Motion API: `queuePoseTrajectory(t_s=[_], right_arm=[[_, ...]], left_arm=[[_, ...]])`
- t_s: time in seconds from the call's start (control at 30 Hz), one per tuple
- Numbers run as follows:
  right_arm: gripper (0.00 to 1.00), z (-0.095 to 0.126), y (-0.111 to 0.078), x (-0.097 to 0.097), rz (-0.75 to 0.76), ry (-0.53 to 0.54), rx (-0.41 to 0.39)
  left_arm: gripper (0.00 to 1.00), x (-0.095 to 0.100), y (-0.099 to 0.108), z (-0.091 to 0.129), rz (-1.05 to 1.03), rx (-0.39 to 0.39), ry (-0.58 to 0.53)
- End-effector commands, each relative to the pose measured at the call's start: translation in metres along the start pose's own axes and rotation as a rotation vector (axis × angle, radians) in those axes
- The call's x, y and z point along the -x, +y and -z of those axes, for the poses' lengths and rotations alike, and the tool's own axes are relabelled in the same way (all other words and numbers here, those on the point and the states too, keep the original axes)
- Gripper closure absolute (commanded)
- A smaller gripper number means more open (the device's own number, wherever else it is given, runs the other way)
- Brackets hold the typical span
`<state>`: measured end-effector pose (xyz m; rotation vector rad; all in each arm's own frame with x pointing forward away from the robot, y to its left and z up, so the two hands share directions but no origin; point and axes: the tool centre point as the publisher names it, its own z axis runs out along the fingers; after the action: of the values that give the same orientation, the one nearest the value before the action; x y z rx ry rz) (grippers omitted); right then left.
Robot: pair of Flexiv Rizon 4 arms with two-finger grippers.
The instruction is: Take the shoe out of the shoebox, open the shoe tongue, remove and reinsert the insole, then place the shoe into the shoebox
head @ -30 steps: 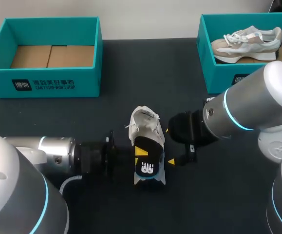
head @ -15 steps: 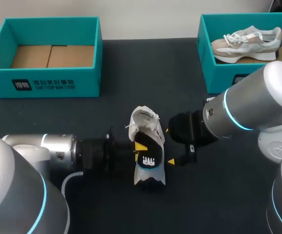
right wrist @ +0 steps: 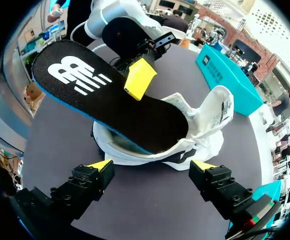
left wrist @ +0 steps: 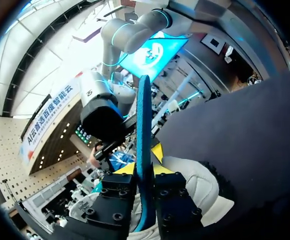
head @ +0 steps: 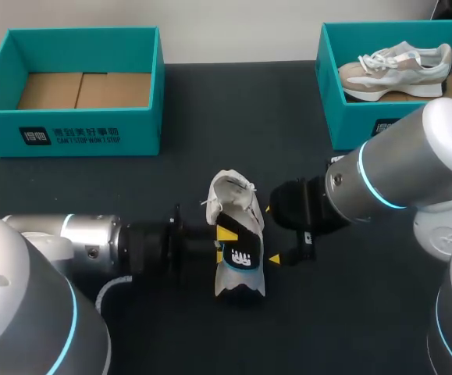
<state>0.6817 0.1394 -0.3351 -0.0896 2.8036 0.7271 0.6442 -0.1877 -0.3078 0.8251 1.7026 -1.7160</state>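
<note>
Our left hand [left wrist: 143, 171] pinches the insole [right wrist: 109, 105] sticking from the shoe [head: 229, 195] | our right hand [head: 272, 234] spread, just right of it

Left arm [head: 85, 242] comes in low from the near left. Forearm lies almost level over the table, wrist pointing toward the middle. Left gripper [head: 226, 237] sits at the table's centre. Its yellow-tipped fingers [left wrist: 128, 168] are close together, one pressed on each face of the insole [right wrist: 109, 100], pinching it.

Right arm [head: 397, 176] enters from the right, big elbow joint raised, forearm angled down toward the centre. Right gripper [head: 271, 234] faces the left one, near it but apart. Its fingers [right wrist: 98, 166] are spread wide, both yellow tips bare, nothing clamped between them.
</note>
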Motion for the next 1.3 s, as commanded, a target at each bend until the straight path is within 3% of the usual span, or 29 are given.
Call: queuePoseTrajectory(t_s=[0.03,0.27,0.67,0.87,0.93,0.97,1.3], right_arm=[[0.0,0.0,-0.001,-0.001,0.0,-0.001,0.002],[0.0,0.0,-0.001,-0.001,0.0,-0.001,0.002],[0.0,0.0,-0.001,-0.001,0.0,-0.001,0.002],[0.0,0.0,-0.001,-0.001,0.0,-0.001,0.002],[0.0,0.0,-0.001,-0.001,0.0,-0.001,0.002],[0.0,0.0,-0.001,-0.001,0.0,-0.001,0.002],[0.0,0.0,-0.001,-0.001,0.0,-0.001,0.002]], left_arm=[[1.0,-0.007,0.003,-0.005,0.005,0.001,0.011],[1.0,-0.017,0.024,-0.012,-0.035,0.008,0.035],[1.0,-0.013,0.043,-0.001,-0.072,0.066,0.047],[1.0,-0.01,0.037,0.0,-0.064,0.079,0.042],[0.68,-0.006,0.03,0.001,-0.079,0.078,0.039],[0.62,-0.005,0.027,0.001,-0.085,0.077,0.037],[0.64,-0.001,0.001,0.002,-0.084,0.066,0.049]])
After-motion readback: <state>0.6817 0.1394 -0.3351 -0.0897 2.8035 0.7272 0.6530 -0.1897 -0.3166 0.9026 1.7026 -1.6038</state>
